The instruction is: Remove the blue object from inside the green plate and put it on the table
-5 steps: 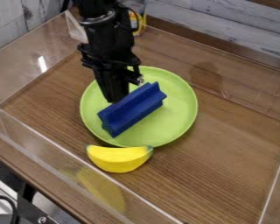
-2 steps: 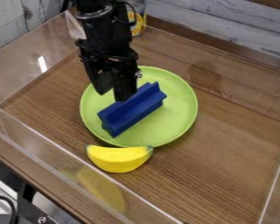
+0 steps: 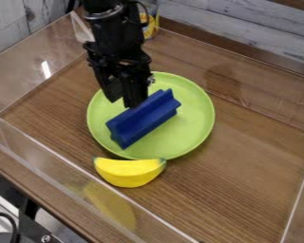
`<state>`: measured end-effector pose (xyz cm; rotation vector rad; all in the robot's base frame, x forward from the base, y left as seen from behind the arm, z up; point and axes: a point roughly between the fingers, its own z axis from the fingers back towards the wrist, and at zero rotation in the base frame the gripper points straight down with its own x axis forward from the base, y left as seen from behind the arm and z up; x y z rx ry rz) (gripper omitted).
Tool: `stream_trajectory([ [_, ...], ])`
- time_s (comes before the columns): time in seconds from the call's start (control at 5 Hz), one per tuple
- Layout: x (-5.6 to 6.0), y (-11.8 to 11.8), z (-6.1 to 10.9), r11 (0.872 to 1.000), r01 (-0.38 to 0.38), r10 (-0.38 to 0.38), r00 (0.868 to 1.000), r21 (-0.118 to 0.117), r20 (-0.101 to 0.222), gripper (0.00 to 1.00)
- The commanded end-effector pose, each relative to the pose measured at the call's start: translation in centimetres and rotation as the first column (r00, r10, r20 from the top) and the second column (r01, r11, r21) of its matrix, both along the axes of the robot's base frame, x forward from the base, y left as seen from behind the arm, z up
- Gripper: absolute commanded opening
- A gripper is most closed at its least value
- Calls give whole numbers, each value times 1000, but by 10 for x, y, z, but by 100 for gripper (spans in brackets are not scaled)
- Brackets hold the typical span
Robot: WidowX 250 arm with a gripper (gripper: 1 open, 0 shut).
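Note:
The blue object [image 3: 144,120], a ridged royal-blue block, lies slanted inside the green plate [image 3: 200,114] on the wooden table [image 3: 250,180]. My black gripper [image 3: 122,97] hangs over the plate's back left part, just beside the block's upper end. Its jaws are open with nothing between them. The left finger [image 3: 105,87] and the right finger [image 3: 138,93] point down toward the plate. The arm hides the plate's rear left rim.
A yellow banana-shaped toy [image 3: 129,171] lies on the table just in front of the plate. Clear acrylic walls [image 3: 41,57] border the table on the left, front and back. Bare wood stretches to the right of the plate.
The jaws have gone from shut to open, spreading apart above the plate. The gripper has lifted slightly. The blue block and the banana toy have not moved.

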<state>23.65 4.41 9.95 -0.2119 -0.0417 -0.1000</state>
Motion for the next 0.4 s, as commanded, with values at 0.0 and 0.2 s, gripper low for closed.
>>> stream_trajectory([
  [0.0, 7, 5, 10, 1000, -11, 10, 999, 7, 41, 0],
  [0.2, 8, 5, 11, 1000, -11, 11, 999, 5, 40, 0],
])
